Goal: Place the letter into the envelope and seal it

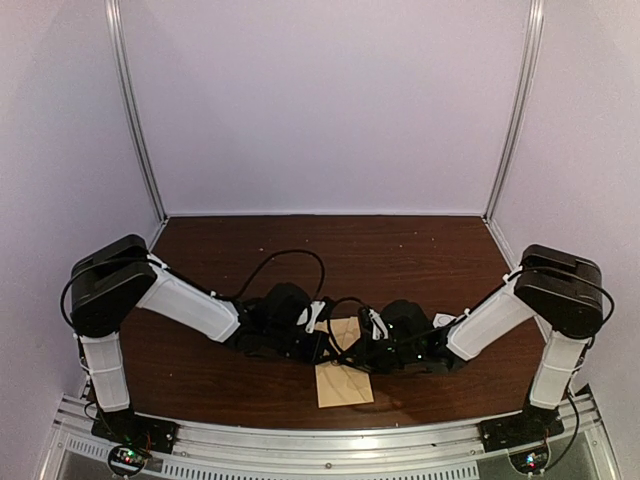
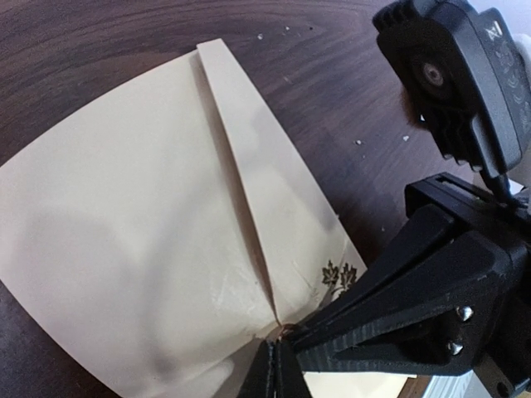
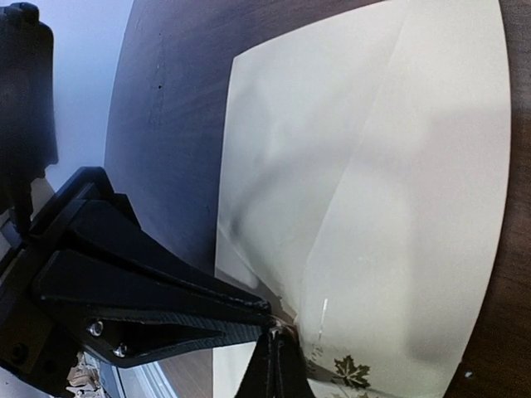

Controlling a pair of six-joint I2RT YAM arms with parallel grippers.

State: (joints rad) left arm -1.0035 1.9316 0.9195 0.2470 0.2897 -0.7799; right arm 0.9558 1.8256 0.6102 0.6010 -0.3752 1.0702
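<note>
The tan kraft-paper rectangular envelope point(image 1: 345, 385) lies flat on the dark brown wooden table point(image 1: 400, 260), near its front edge and between the two arm bases. Its pointed flap is folded down over the body. It looks light, thin and easily creased, and the smooth wood would probably let it slide under a sideways push. Pressing straight down on the flap, or pinching an edge that lifts clear, seems the safer hold.

The left gripper point(image 2: 276, 369) has its fingers pressed together, with the tips at the flap's point just beside a small printed maple-leaf mark point(image 2: 338, 274). The right gripper point(image 3: 274, 365) is likewise closed, and its tips meet the paper at the same spot. They seem to bear down on the flap rather than pinch it, though the contact is too tight in view to be sure.

Counted: one envelope, one leaf mark, two grippers. No separate letter sheet shows.
</note>
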